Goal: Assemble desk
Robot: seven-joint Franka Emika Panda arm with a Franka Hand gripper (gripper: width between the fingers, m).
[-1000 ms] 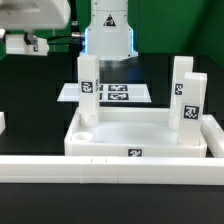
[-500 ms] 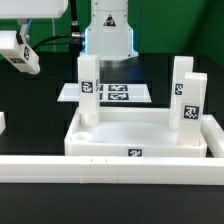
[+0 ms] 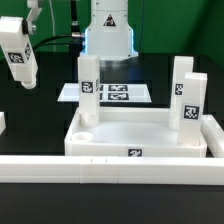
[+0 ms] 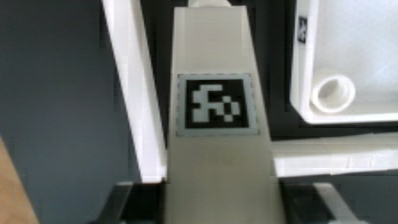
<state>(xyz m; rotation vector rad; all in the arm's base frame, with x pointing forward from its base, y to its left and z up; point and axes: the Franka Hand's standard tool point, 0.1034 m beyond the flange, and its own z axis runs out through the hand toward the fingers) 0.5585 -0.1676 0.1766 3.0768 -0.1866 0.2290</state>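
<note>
Leg [image 3: 18,55] in hand [image 3: 27,80], clear of desk top [image 3: 140,135]

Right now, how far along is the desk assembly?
Done, apparently: three legs stand upright at corners of the desk top. In hand: the fingers clamp the fourth leg, held in the air at the exterior view's left. Left: the near-left socket is empty; that leg likely goes there. Whether the standing legs are fully seated cannot be seen.
</note>
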